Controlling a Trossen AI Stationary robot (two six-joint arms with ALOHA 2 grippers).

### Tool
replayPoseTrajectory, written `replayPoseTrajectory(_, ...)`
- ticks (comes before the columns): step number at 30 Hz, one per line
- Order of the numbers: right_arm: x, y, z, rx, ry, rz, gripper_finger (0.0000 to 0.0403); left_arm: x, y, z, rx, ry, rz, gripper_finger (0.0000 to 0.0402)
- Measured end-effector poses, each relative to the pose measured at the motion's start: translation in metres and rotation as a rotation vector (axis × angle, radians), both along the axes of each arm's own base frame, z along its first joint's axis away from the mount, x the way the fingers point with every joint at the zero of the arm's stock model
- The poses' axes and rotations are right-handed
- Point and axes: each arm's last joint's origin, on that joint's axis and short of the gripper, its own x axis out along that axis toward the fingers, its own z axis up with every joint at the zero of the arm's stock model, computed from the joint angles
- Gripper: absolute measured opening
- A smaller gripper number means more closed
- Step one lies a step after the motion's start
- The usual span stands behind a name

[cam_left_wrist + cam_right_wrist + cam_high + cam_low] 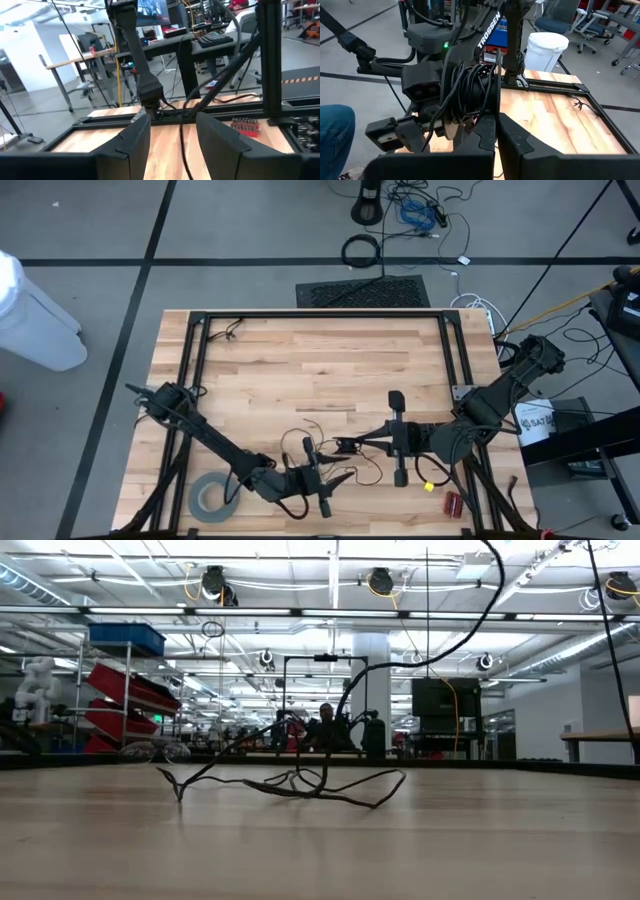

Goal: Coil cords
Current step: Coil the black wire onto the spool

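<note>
The thin dark wire (368, 470) lies in loose loops on the wooden table near its front edge, and it also shows in the low view (300, 785). The small black disc shows at my right gripper's fingertips. My right gripper (347, 446) points toward the table's left and is shut on the disc's rim. My left gripper (345, 477) faces it from the left, just nearer the front edge. It is open (172, 145), and a stretch of wire (183, 145) runs through the gap between its fingers. I cannot tell whether the wire touches them. My right gripper pinches the disc's rim between its two fingers (482, 137). The fingers come level from the table's right side. The wire leaves the disc toward my left arm, and its other loops lie slack on the table.
A wide grey tape roll (213, 498) lies at the front left beside my left arm. A small red object (452, 502) and a yellow bit (428, 485) lie at the front right. A black frame (320, 315) rims the table. Bare wood lies toward the far edge.
</note>
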Motion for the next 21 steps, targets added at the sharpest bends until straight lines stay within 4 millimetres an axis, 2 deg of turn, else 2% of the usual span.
replayPoseTrajectory(4,0.0,0.0,0.0,0.0,0.0,0.0,0.0,0.001,0.002,0.006,0.055,-0.03,0.002,0.0167)
replayPoseTrajectory(7,0.0,0.0,0.0,0.0,0.001,0.0,0.0,0.001,0.001,0.011,0.092,-0.069,-0.07,0.0167)
replayPoseTrajectory(16,0.0,0.0,0.0,0.006,0.002,-0.004,0.0,0.005,0.004,0.01,0.117,-0.081,-0.172,0.0166)
replayPoseTrajectory(21,0.0,0.0,0.0,0.007,0.002,-0.004,0.0,0.01,0.011,0.01,0.106,-0.081,-0.162,0.0146)
